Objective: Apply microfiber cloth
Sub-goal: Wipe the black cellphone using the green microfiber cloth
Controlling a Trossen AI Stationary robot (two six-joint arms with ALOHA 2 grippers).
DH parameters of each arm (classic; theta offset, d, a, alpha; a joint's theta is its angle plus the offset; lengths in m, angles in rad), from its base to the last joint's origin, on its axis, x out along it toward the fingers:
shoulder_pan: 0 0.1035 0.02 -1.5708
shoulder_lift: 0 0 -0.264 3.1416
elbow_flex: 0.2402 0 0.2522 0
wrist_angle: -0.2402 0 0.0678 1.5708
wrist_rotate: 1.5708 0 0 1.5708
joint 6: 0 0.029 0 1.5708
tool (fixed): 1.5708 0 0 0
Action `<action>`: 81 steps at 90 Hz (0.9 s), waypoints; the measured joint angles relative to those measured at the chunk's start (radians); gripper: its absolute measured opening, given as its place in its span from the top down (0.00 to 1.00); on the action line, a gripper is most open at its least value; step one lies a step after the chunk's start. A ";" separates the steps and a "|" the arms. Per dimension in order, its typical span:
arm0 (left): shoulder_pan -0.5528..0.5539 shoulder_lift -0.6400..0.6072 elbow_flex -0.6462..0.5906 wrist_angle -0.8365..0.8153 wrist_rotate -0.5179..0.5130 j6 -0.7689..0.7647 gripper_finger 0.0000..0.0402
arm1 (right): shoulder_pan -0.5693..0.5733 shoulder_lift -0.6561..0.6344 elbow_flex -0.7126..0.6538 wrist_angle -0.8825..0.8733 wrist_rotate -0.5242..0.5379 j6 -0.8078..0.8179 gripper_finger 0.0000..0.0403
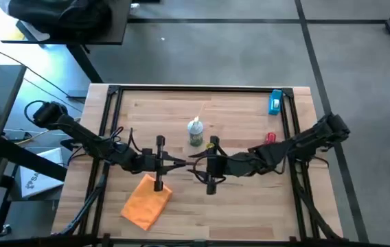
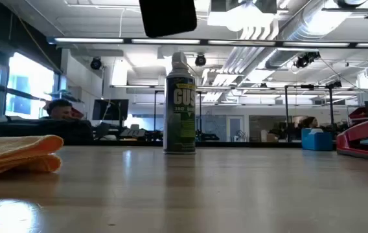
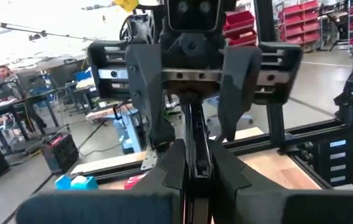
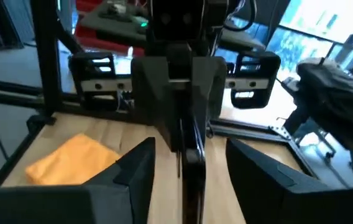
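Note:
The orange microfiber cloth lies folded on the table near the front left, and also appears in the low view and the right wrist view. No gripper touches it. Both arms meet above the table's middle. My left gripper is shut on a thin black phone, held high above the table. My right gripper faces it, open. Its fingers stand wide on either side of the phone's right end without touching it. My left gripper pinches the phone's left end between its two fingers. The fingers come level from the table's left. The phone stands on edge, its broad face toward the table's near side, lifted clear of the table.
A green spray can stands upright just beyond the grippers. A blue object lies at the far right corner and a red object sits by the right arm. Black frame rails run along the table's sides.

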 joint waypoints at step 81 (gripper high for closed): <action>-0.084 -0.099 0.000 -0.099 -0.075 0.090 0.80 | -0.022 -0.019 0.001 0.000 -0.084 0.000 0.99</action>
